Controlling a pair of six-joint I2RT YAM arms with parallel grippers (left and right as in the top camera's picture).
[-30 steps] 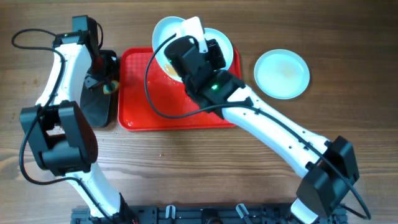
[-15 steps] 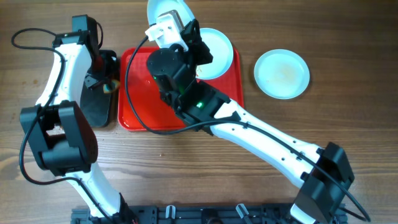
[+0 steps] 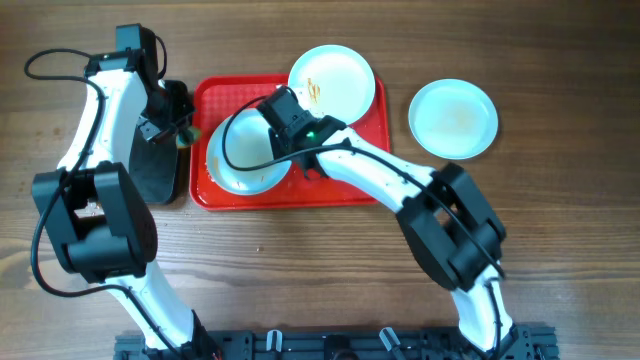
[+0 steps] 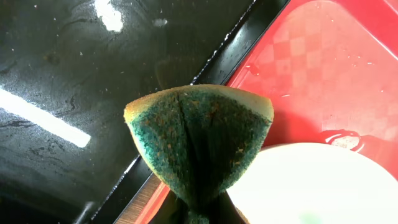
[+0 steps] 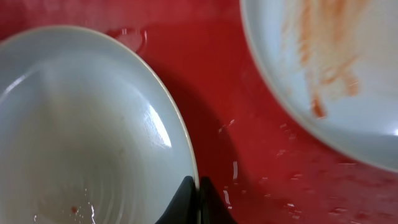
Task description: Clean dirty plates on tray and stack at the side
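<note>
The red tray [image 3: 300, 192] holds two plates. One white plate [image 3: 240, 160] lies in its left part; my right gripper [image 3: 284, 152] is shut on that plate's right rim, seen close in the right wrist view [image 5: 198, 186], where the plate [image 5: 81, 137] has only tiny red specks. A second plate [image 3: 332, 80] with orange-brown streaks rests over the tray's back right corner and also shows in the right wrist view [image 5: 336, 68]. A third plate [image 3: 453, 118] sits on the table at right. My left gripper [image 3: 178, 133] is shut on a green and yellow sponge [image 4: 199, 143] by the tray's left edge.
A glossy black tray [image 3: 160, 165] lies left of the red tray, under the left gripper; it is wet in the left wrist view [image 4: 74, 74]. Water drops lie on the red tray floor [image 5: 249, 149]. The wooden table [image 3: 560, 230] extends around.
My right arm has carried the plate from a raised, tilted position at the tray's back edge down to the tray's left part. The left arm has barely moved.
</note>
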